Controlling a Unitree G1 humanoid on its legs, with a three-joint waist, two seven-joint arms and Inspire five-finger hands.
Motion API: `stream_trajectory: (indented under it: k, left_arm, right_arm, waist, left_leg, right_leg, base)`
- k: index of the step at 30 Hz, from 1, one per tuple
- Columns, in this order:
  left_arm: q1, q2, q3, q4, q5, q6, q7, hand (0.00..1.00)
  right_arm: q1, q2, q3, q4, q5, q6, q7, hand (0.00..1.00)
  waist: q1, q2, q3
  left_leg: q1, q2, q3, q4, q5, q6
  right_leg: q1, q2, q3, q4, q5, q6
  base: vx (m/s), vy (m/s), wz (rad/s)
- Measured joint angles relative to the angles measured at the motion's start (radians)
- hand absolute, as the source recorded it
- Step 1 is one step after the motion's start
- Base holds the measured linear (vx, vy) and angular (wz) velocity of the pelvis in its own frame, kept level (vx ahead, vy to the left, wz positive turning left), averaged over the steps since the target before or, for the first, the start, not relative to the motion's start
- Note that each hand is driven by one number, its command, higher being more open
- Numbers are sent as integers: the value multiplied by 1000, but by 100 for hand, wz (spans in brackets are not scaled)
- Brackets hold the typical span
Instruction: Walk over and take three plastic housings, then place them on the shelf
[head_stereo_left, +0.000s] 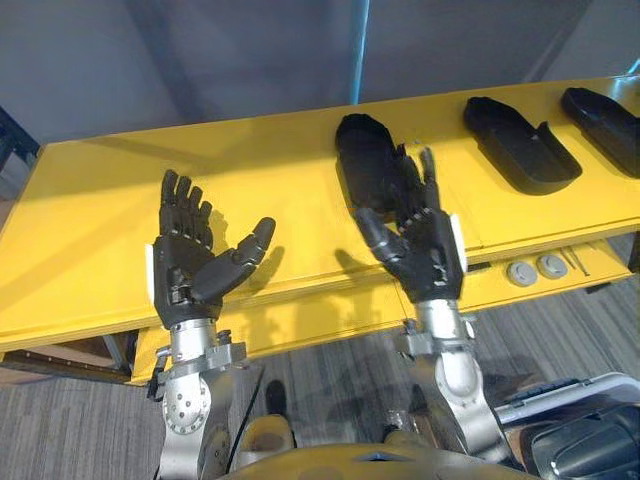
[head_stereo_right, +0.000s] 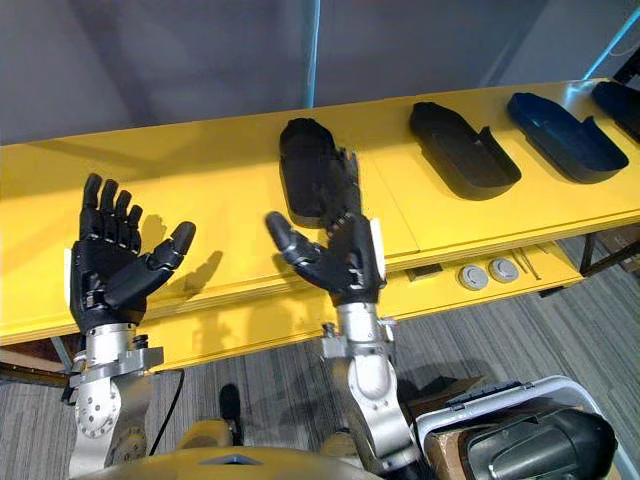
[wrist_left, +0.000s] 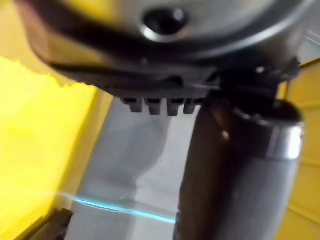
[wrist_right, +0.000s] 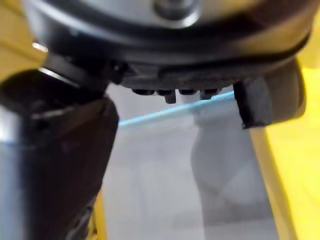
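Observation:
Black plastic housings lie in a row along the far side of the yellow table (head_stereo_left: 100, 200). The nearest housing (head_stereo_left: 358, 150) sits mid-table, a second housing (head_stereo_left: 520, 148) lies to its right, and a third housing (head_stereo_left: 605, 122) is at the right edge. My right hand (head_stereo_left: 432, 248) is raised palm-up over the table's front edge, open and empty, its fingertips overlapping the nearest housing in view. My left hand (head_stereo_left: 183, 262) is held up the same way further left, open and empty, over bare table.
Two round grey discs (head_stereo_left: 535, 269) and a thin tool rest on a lower yellow ledge at the right. A grey bin (head_stereo_right: 520, 425) with a dark object stands on the carpet at lower right. A grey wall runs behind the table.

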Motion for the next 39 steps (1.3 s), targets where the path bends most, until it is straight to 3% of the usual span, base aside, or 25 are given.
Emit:
stream_trajectory:
  k: [5, 11, 14, 18, 21, 24, 28, 31, 34, 36, 39]
  left_arm:
    - [26, -1, 20, -17, -40, -24, -24, 100]
    - [13, 8, -21, -17, -73, -73, -58, 100]
    - [-16, 22, -68, -17, -59, -117, -30, 100]
    - [-85, 67, -187, -17, -36, -149, -52, 100]
    - [-153, 84, -319, -13, -34, -143, -80, 100]
    - [-230, 87, -416, 20, -13, -117, -69, 100]
    - [-237, 89, -446, 38, 90, -70, 30, 100]
    - [-215, 87, -408, 34, 75, -55, 7, 100]
    - [-179, 78, -374, 21, 25, -55, -62, 100]
    - [-157, 66, -373, 7, -12, -64, -96, 100]
    - [-145, 66, -375, -4, -53, -84, -147, 100]
  right_arm:
    - [112, 0, -100, -24, -3, 0, -6, 100]
    - [181, 5, -231, -23, -64, 34, -190, 100]
    - [226, 19, -318, -23, -64, 53, -283, 100]
    - [316, 55, -406, -23, -59, 51, -340, 100]
    - [370, 54, -404, -23, -57, 44, -332, 100]
    - [395, 54, -394, -14, -35, 16, -307, 100]
    - [379, 42, -296, -6, 27, -41, -209, 100]
    - [265, -28, -200, 49, 27, -38, -152, 100]
    - [186, -54, -126, 75, 26, -29, -157, 100]
    - [163, -54, -95, 69, 26, -29, -179, 100]
    - [164, -18, -91, 68, 26, -30, -223, 100]
  waist:
    - [-34, 8, -19]
    - [-61, 2, -39]
    - [-95, 1, -40]
    - [-157, 1, -51]
    - [-199, -1, -73]
    - [-223, -5, -80]
    - [-195, -2, -96]
    - [-141, 19, -104]
    - [-77, 32, -102]
    - [-54, 33, -81]
    - [-53, 29, -25]
  left_leg:
    - [10, 5, 42, 0, -14, -6]
    - [30, 12, 113, 0, -21, -1]
    - [57, 15, 167, 0, -35, -4]
    - [112, 19, 275, 0, -67, -13]
    - [152, 26, 376, 0, -90, -24]
    - [186, 33, 414, 7, -126, -38]
    - [128, -1, 84, 160, -295, -15]
    - [24, -3, -83, 357, -402, 27]
    - [-22, -1, -124, 432, -440, 42]
    - [-40, -1, -148, 484, -464, 46]
    - [-44, -7, -153, 581, -513, 51]
  right_leg:
    - [-20, 0, 42, 1, 1, 1]
    - [-50, 2, 114, 3, 6, 2]
    - [-58, 3, 167, 3, 15, 2]
    - [-77, 8, 274, 1, 25, 7]
    - [-104, 23, 370, -1, 41, 8]
    - [-120, 48, 448, 1, 51, 6]
    - [-157, 109, 579, 5, 62, -17]
    - [-211, 164, 639, 34, 76, -19]
    - [-248, 185, 652, 79, 78, -19]
    - [-265, 192, 622, 132, 65, -20]
    - [-280, 197, 606, 222, 45, -9]
  base:
    - [13, 0, -24]
    - [26, 4, -34]
    - [35, 25, -55]
    - [17, 32, -76]
    - [20, 26, -89]
    - [-4, -11, -90]
    - [-19, -40, -110]
    - [-7, 4, -70]
    - [-21, 40, -26]
    - [-75, 41, 3]
    - [-142, 76, -11]
